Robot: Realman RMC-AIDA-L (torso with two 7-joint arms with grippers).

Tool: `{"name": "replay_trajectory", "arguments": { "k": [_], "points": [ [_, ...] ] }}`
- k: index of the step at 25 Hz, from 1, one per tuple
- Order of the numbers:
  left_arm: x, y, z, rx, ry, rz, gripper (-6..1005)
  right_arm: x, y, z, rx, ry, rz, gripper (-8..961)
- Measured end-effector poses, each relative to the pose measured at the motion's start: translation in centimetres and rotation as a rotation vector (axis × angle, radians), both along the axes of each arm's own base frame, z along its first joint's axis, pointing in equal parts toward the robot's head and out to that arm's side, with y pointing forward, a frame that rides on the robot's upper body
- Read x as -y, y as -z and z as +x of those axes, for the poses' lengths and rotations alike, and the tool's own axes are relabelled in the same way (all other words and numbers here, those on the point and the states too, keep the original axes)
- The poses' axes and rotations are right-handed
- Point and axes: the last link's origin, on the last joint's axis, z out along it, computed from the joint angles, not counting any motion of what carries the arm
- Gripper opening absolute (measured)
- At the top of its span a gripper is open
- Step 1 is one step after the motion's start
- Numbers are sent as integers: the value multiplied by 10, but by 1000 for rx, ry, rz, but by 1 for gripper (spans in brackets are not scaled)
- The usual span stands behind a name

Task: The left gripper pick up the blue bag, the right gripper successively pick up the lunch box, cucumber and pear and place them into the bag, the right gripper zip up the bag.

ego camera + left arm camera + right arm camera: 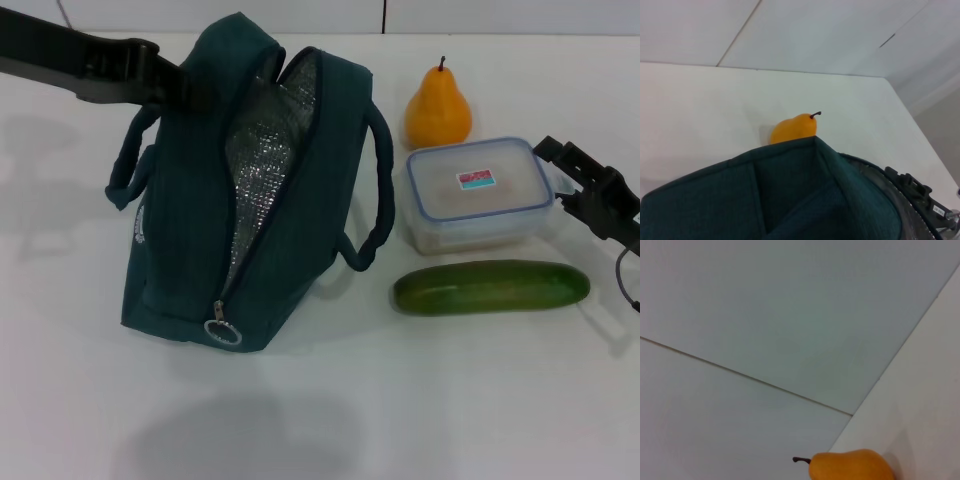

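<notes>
The blue bag (250, 200) stands unzipped on the white table, its silver lining showing and its zipper pull (222, 330) at the near end. My left gripper (178, 85) reaches in from the far left and is shut on the bag's top edge; the bag's fabric (790, 195) fills the lower part of the left wrist view. To the right of the bag lie the clear lunch box (478, 192) with a blue-rimmed lid, the green cucumber (490, 286) in front of it and the orange pear (437, 108) behind it. My right gripper (562, 180) stands open at the lunch box's right end, holding nothing.
The bag's two handles (375, 190) hang out at its sides. The pear (792, 129) shows beyond the bag in the left wrist view, and the pear (852, 466) sits low in the right wrist view under a pale wall. White table (330, 420) stretches in front.
</notes>
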Motion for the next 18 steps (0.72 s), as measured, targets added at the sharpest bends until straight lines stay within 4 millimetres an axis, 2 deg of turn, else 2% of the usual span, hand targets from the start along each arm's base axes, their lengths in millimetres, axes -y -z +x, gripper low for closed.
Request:
{"name": "replay_trajectory", "arguments": {
  "k": [18],
  "points": [
    [-1,4,5,-5,25,-12,47,-21,1,-13,28,-12,-1,795]
  ]
}}
